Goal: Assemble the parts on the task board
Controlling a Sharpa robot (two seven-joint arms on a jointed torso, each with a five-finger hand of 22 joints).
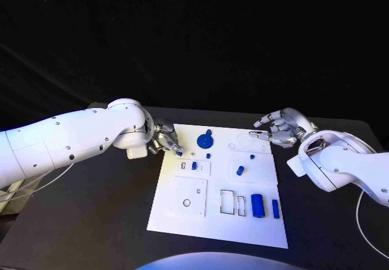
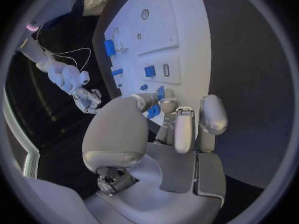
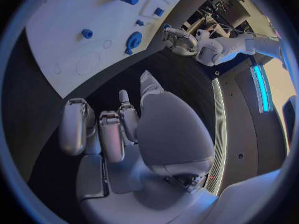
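Observation:
The white task board [image 1: 188,216] lies in the middle of the black table. On it are a round blue part [image 1: 205,139], several small blue parts such as one [image 1: 240,169] mid-board, and a long blue cylinder [image 1: 257,205] beside a slimmer blue piece [image 1: 275,208] near the front right. My left hand [image 1: 166,140] is at the board's far left corner, and a small blue part [image 2: 154,110] sits pinched between its thumb and fingertips. My right hand [image 1: 280,129] hovers over the far right corner with its fingers apart, holding nothing.
Rectangular cut-outs [image 1: 231,202] and a round hole [image 1: 187,202] mark the board's near half. A faint ring outline [image 1: 242,140] lies under the right hand. Bare black table [image 1: 97,219] runs on both sides of the board.

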